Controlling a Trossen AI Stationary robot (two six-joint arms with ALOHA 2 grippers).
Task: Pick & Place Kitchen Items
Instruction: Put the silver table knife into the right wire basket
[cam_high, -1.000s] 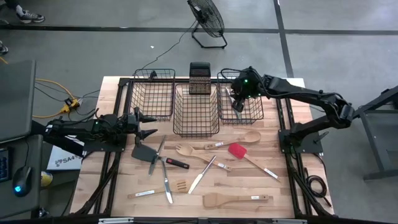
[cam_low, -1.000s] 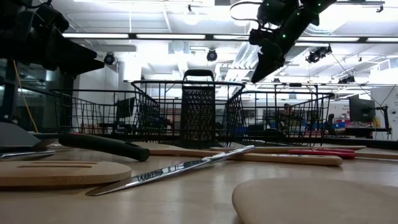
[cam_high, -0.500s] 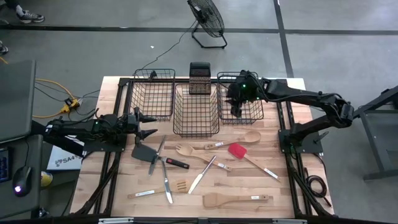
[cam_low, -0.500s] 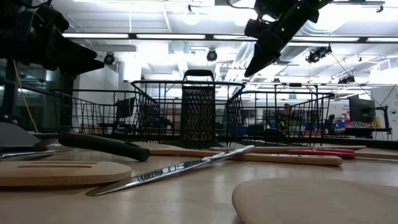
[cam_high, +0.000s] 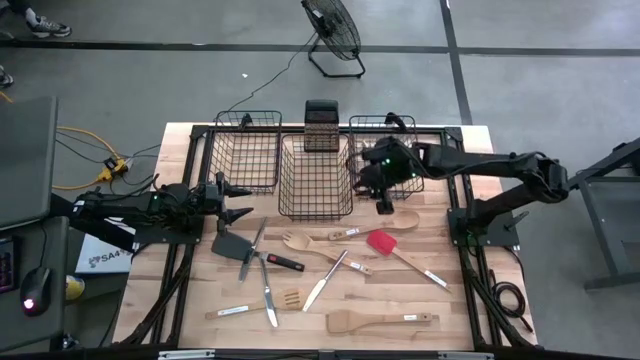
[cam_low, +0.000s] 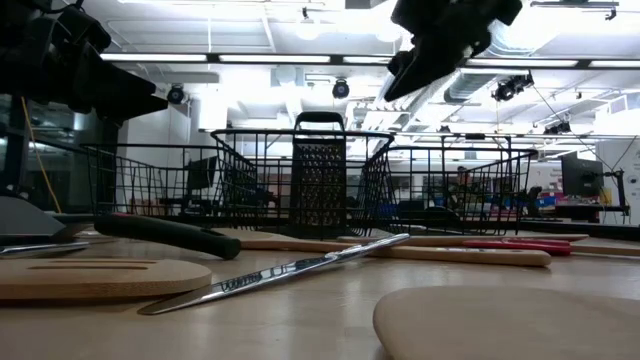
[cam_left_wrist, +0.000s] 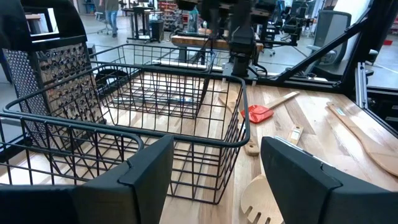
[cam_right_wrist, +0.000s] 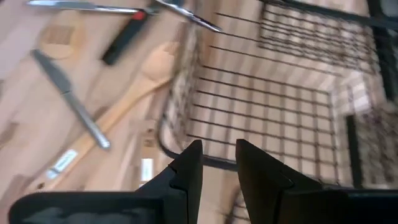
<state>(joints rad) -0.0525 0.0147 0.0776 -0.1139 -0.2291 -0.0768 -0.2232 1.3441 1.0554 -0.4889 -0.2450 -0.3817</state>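
High view: Your right gripper (cam_high: 383, 205) hangs over the near rim of the right basket (cam_high: 404, 186), at the corner next to the middle basket (cam_high: 315, 178). A wooden spoon (cam_high: 385, 224) lies on the table just near of it, and the two are apart.

Wrist views: On its own camera, your right gripper's fingers (cam_right_wrist: 186, 180) stand only a narrow gap apart, and nothing sits between them. What lies below is blurred: basket wire and some utensils on the wood.

High view: Outward from there, you have the red spatula (cam_high: 381, 242) just near of the spoon, its handle running to the right and near. Left of it lies a wooden fork (cam_high: 300, 241), with a knife (cam_high: 325, 280) slanting across the near side of its handle. A wooden spatula (cam_high: 375, 321) lies along the near edge.

Wrist views: And your left gripper (cam_high: 243, 200)?

High view: It waits at the left side of the table, just near of the left basket (cam_high: 247, 150), and points right.

Wrist views: Its jaws are spread wide and hold nothing. It looks along the front of the middle basket.

High view: Just near of that gripper you have the black spatula (cam_high: 229, 245). A slotted wooden spatula (cam_high: 270, 301) and more silver cutlery (cam_high: 268, 295) lie nearer again. A grater (cam_high: 321, 125) stands at the far side of the middle basket.
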